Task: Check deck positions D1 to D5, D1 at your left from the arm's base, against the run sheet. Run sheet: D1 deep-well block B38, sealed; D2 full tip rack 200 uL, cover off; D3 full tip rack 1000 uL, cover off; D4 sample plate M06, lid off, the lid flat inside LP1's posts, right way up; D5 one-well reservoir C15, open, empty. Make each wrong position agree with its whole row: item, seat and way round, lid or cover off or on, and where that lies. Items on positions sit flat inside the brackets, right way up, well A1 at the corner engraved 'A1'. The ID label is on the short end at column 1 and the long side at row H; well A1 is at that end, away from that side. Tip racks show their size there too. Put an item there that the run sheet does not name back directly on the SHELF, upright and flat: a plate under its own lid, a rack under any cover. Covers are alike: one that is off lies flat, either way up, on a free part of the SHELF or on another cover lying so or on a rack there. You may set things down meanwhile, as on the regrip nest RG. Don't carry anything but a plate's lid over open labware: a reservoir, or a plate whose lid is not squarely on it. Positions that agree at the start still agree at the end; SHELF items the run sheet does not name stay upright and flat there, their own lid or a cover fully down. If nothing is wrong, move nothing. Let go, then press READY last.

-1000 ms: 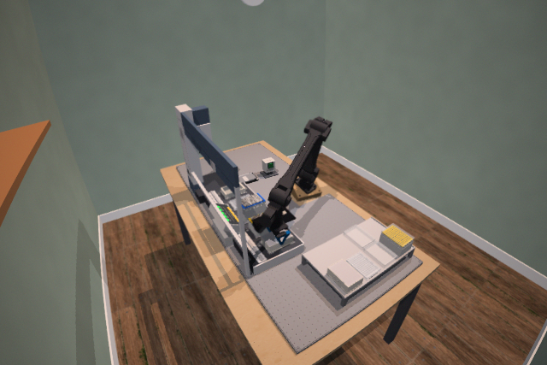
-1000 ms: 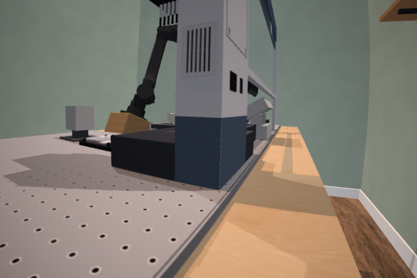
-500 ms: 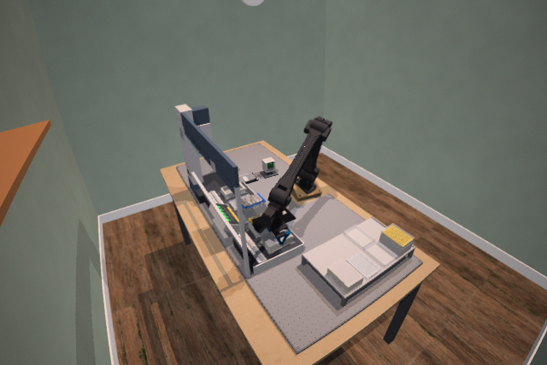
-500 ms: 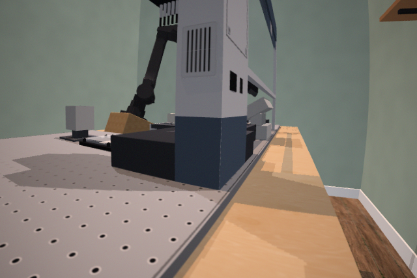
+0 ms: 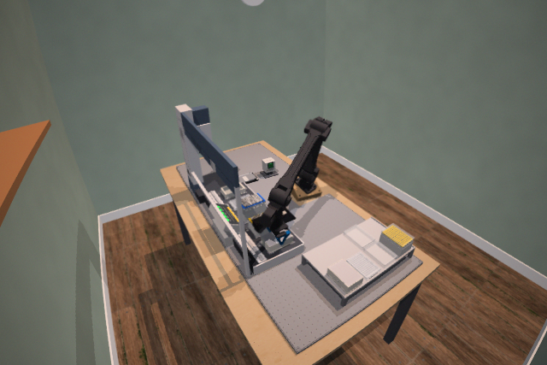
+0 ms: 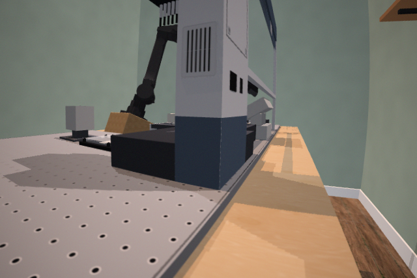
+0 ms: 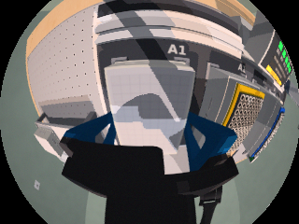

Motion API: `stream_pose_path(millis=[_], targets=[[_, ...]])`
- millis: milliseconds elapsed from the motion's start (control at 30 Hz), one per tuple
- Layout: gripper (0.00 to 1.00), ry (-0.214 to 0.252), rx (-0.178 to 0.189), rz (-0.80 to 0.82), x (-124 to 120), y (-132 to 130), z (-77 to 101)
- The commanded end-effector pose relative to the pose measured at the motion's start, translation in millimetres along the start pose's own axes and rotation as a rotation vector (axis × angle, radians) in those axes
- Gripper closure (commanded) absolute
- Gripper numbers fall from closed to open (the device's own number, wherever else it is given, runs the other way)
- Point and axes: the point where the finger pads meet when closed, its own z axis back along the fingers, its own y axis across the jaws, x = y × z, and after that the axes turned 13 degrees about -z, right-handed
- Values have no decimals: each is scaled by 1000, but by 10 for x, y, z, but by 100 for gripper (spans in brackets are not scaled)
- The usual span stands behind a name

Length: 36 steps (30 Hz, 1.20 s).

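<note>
One black arm reaches into the deck frame (image 5: 207, 142) on the counter (image 5: 282, 343). Its hand (image 7: 149, 140), two blue fingers spread wide, clamps one grey block-like labware item (image 7: 149, 103) just before the engraved A1 corner. One yellow-framed tip rack (image 7: 249, 112) stands beside it; the shelf (image 5: 318, 259) carries another yellow rack (image 5: 397, 235).
</note>
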Motion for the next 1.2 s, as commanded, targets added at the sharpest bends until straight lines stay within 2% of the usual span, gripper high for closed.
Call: stream_pose_path(millis=[0,1067,1100,1167], targets=[[100,-13,13,10,-13,55,22],[100,-9,8,9,-33,35,31],[0,-9,8,9,-33,35,31],[0,-9,8,9,-33,36,31]])
